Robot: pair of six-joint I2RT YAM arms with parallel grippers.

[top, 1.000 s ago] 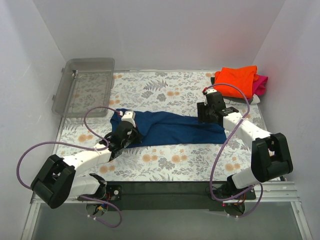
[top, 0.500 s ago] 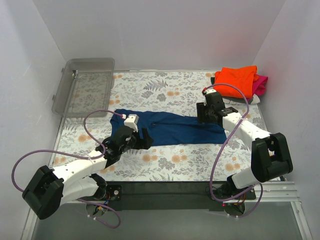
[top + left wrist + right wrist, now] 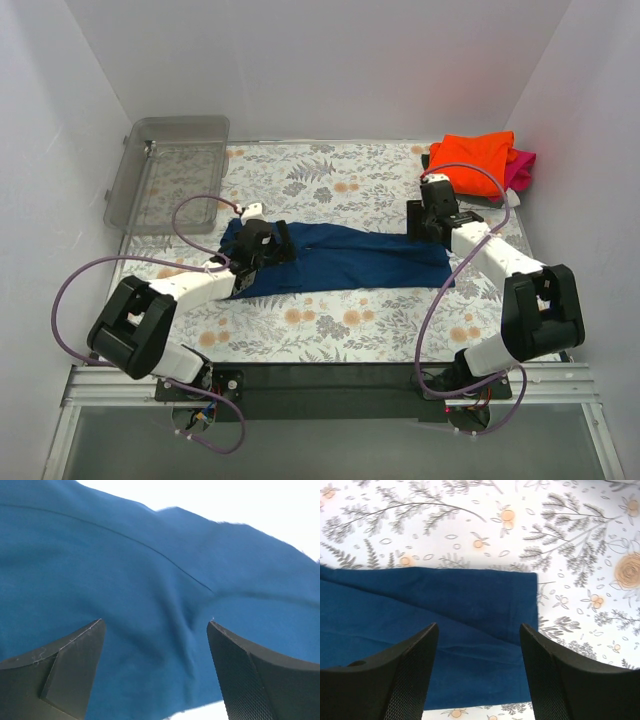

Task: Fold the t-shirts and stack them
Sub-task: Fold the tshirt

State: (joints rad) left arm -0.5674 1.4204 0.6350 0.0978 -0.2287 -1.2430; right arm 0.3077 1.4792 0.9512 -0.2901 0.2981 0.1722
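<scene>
A navy blue t-shirt [image 3: 350, 258] lies folded into a long band across the middle of the floral table. My left gripper [image 3: 268, 248] hangs over its left end, open, with blue cloth [image 3: 150, 580] filling the view between the black fingers [image 3: 65, 665] and nothing pinched. My right gripper [image 3: 428, 226] is above the shirt's right end, also open; its wrist view shows the shirt's right edge [image 3: 532, 630] between the pads. A folded bright orange t-shirt [image 3: 470, 155] rests on a magenta one [image 3: 521, 170] at the back right corner.
A clear plastic bin [image 3: 170, 175] stands at the back left, partly over the table's edge. White walls close in the left, back and right. The floral tablecloth [image 3: 330, 180] shows bare behind the blue shirt and in front of it.
My left gripper let go of the shirt's left end and opened, swung out toward the front, then came back over the left end. The right gripper moved slightly to the right and widened.
</scene>
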